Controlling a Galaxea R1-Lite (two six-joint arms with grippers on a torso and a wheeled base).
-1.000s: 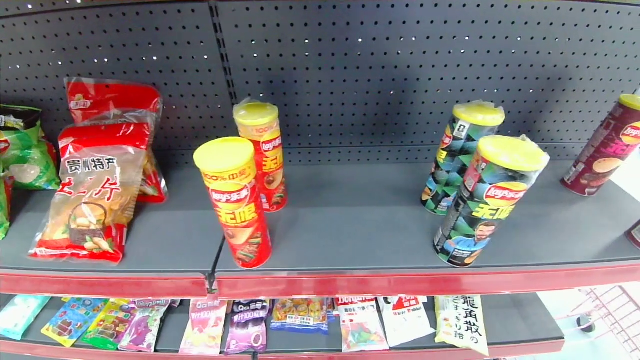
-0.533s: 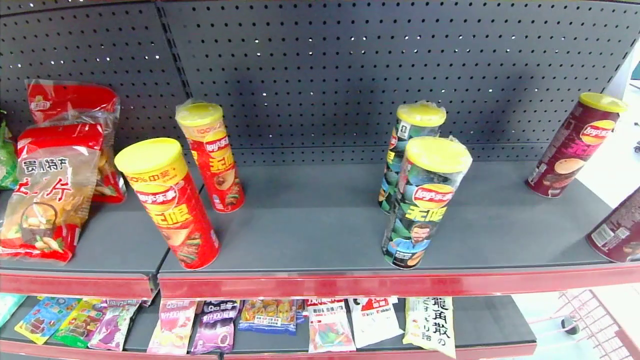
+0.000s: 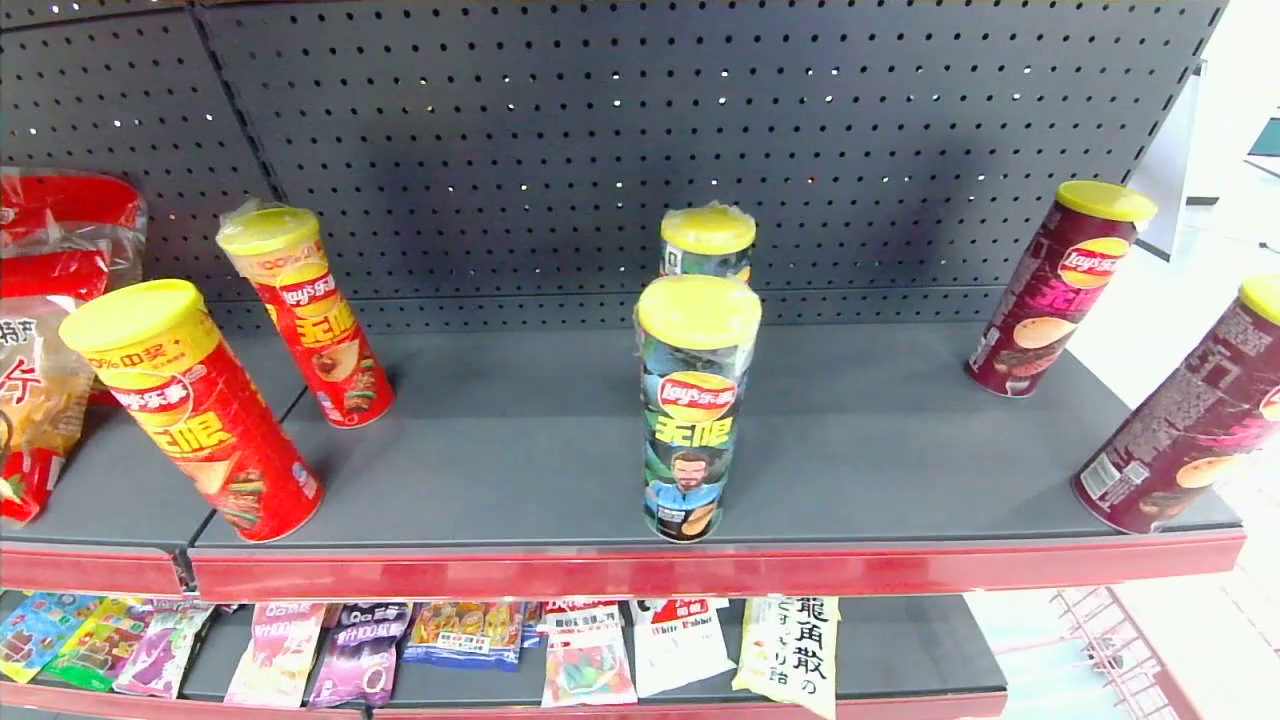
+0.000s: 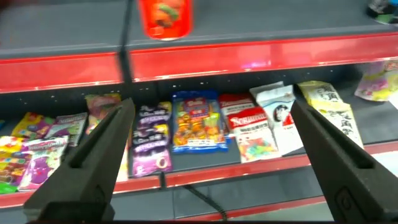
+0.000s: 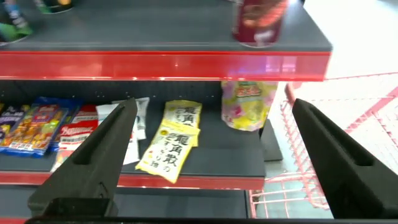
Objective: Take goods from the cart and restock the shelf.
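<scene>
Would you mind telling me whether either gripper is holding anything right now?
Nothing is held: the left gripper and right gripper are both open and empty.

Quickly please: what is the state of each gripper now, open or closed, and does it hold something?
Left gripper: open, holding nothing.
Right gripper: open, holding nothing.

Chip cans [image 3: 697,400] on shelf [image 3: 520,470] — packets [image 3: 590,660] below

Matt grey metal shelf [image 3: 850,440] w/ glossy red front strip [image 3: 700,572]; chip cans [image 3: 692,420] glossy, plastic lids [image 3: 698,310].
</scene>
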